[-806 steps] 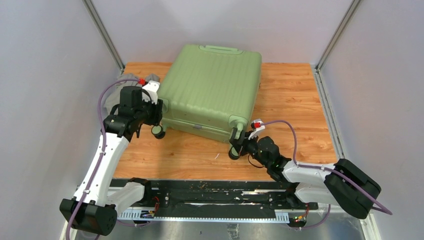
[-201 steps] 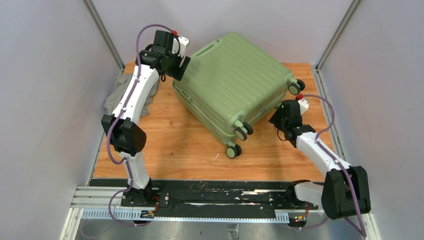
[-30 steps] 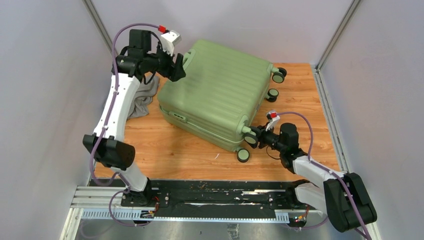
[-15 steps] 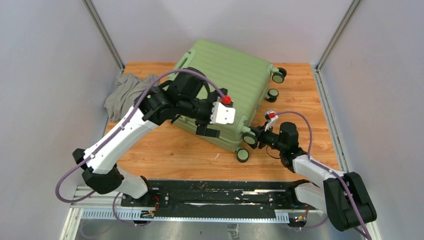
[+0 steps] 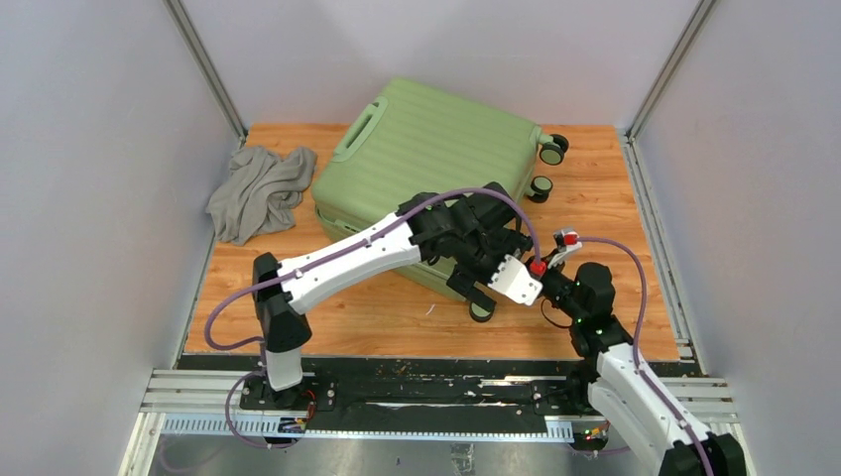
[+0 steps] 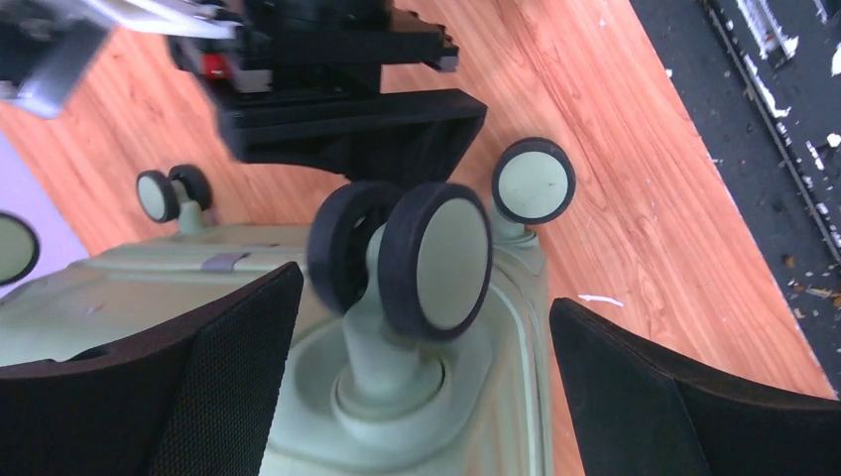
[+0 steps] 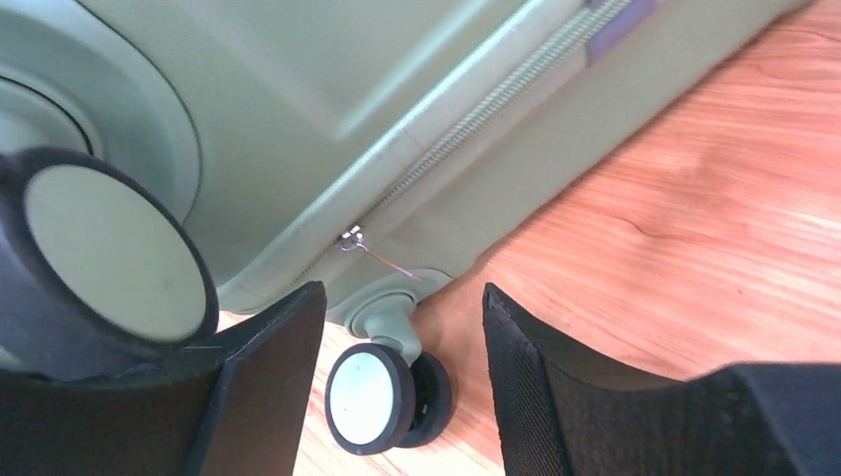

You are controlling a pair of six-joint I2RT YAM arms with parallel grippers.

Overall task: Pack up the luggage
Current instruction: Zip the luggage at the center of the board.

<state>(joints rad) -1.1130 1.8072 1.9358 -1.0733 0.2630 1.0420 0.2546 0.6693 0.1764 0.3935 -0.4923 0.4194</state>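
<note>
The luggage (image 5: 426,149) is a light-green ribbed suitcase lying flat and zipped shut on the wooden table (image 5: 615,208). My left arm reaches across its front to the near right corner, where my left gripper (image 5: 478,288) is open. In the left wrist view the left gripper (image 6: 426,317) straddles a black-and-green wheel (image 6: 436,263) without touching it. My right gripper (image 5: 551,289) is just right of that corner, partly hidden by the left wrist. In its own view the right gripper (image 7: 402,347) is open, with the lower wheel (image 7: 382,397) between its fingers and a zipper pull (image 7: 352,236) above.
A crumpled grey cloth (image 5: 258,188) lies at the table's left back. Two more wheels (image 5: 551,149) stick out at the suitcase's far right corner. Metal frame posts and grey walls close in the left, right and back sides.
My left gripper let go of the suitcase's far left side, opened fully and swung to the near right corner. My right gripper widened and drew back slightly to the right.
</note>
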